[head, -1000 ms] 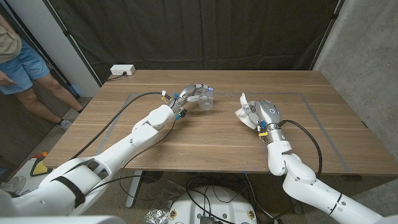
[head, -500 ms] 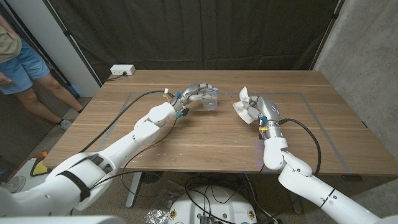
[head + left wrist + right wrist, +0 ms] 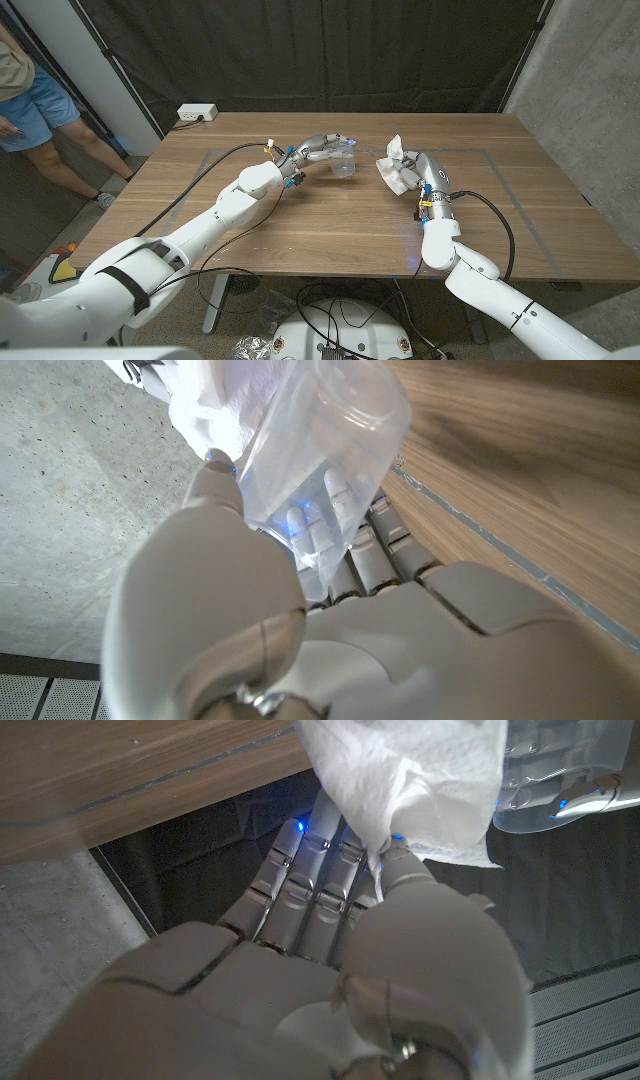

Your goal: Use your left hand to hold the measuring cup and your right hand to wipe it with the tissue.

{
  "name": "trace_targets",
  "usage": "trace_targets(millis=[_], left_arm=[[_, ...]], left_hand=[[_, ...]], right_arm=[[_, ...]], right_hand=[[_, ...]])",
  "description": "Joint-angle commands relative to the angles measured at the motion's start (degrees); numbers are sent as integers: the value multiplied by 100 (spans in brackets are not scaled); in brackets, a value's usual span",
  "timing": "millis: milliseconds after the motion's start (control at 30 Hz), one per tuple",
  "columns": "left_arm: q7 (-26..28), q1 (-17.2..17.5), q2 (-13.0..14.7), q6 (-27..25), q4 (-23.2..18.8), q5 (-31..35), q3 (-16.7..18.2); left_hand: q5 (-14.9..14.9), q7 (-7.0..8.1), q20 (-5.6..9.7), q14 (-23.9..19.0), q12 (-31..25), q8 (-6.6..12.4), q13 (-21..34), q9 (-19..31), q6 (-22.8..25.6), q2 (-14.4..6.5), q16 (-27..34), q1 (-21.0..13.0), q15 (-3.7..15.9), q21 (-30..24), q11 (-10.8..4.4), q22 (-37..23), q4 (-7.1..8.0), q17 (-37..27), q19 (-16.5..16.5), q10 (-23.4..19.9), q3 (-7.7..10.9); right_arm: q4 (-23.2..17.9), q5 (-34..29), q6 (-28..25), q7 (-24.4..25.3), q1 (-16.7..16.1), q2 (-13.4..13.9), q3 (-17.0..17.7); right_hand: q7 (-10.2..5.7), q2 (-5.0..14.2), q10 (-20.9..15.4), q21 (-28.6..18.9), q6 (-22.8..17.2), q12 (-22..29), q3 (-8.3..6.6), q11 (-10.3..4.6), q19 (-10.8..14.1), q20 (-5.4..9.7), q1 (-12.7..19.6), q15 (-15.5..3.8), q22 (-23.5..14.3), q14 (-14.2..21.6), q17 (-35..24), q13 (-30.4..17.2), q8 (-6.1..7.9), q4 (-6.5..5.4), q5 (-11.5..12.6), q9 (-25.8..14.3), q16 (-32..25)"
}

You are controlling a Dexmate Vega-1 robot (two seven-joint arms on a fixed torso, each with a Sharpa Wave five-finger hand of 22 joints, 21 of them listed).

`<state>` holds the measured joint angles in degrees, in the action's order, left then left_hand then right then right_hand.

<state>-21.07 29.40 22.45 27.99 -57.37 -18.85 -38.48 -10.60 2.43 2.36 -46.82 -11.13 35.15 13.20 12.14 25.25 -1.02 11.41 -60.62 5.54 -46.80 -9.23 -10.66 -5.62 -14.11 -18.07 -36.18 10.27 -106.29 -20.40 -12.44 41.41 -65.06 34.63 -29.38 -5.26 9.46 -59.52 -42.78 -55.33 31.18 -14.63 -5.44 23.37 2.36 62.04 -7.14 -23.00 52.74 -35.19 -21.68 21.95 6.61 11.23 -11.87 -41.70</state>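
My left hand holds a clear plastic measuring cup above the table's far middle. In the left wrist view the cup lies across my left hand's fingers, its mouth turned away. My right hand grips a crumpled white tissue a short way to the right of the cup, with a gap between them. In the right wrist view the tissue is pinched in my right hand's fingers, and the cup shows just beyond it.
A wooden table with a taped rectangle outline lies beneath both arms. A white power strip lies at the far left corner. A person stands off the table's left side. A black cable trails along my left arm.
My right hand has risen and moved toward the cup with the tissue. My left hand has lifted the cup slightly and shifted it right. The gap between them has narrowed.
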Motion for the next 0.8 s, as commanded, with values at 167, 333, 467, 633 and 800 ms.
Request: trace_targets(millis=[167,333,467,633,800], left_arm=[[-362,15,-105,100,-99,-222,9],[-368,33,-125,73,-204,-216,-13],[-369,23,-155,19,-245,-175,-61],[-348,5,-205,-18,-262,-117,-115],[-342,-31,-275,-33,-229,-76,-165]], left_hand=[[-48,0,119,43,-9,-5,12,10,0,7,-1,77,666,17,16,-12,33,-39,4,22,-26],[-52,1,119,60,-13,-2,10,11,3,7,2,82,668,18,14,-12,34,-46,8,34,-25],[-61,17,74,74,-22,12,6,12,33,-15,14,81,674,39,-12,-13,36,-60,77,42,-14],[-73,39,-2,44,-26,14,3,12,31,-86,64,75,675,63,-12,-16,47,-99,159,54,17],[-79,36,-74,-15,-29,18,12,9,28,-168,155,72,670,84,-13,-19,61,-175,226,66,50]], right_arm=[[217,1073,478,42,-88,-428,292],[234,1306,504,45,-94,-527,340],[251,1419,583,49,-85,-571,345],[239,1576,760,21,-90,-599,373],[144,1807,950,0,-140,-692,427]], right_hand=[[20,30,-61,-106,-106,44,4,21,-1,311,34,-610,-41,120,-36,-62,62,-24,-21,-25,-18],[36,17,-90,-157,-118,55,21,40,12,300,50,-607,-52,156,-35,-85,68,-15,-24,-32,-44],[40,14,-110,-195,-121,63,35,77,11,295,58,-604,-61,168,-28,-103,70,-15,-26,-39,-54],[58,17,-132,-245,-149,71,47,93,2,289,79,-610,-73,186,-30,-127,79,-8,-26,-43,-75],[69,11,-185,-313,-159,88,77,117,6,279,82,-602,-89,239,-33,-155,80,-13,-30,-45,-123]])
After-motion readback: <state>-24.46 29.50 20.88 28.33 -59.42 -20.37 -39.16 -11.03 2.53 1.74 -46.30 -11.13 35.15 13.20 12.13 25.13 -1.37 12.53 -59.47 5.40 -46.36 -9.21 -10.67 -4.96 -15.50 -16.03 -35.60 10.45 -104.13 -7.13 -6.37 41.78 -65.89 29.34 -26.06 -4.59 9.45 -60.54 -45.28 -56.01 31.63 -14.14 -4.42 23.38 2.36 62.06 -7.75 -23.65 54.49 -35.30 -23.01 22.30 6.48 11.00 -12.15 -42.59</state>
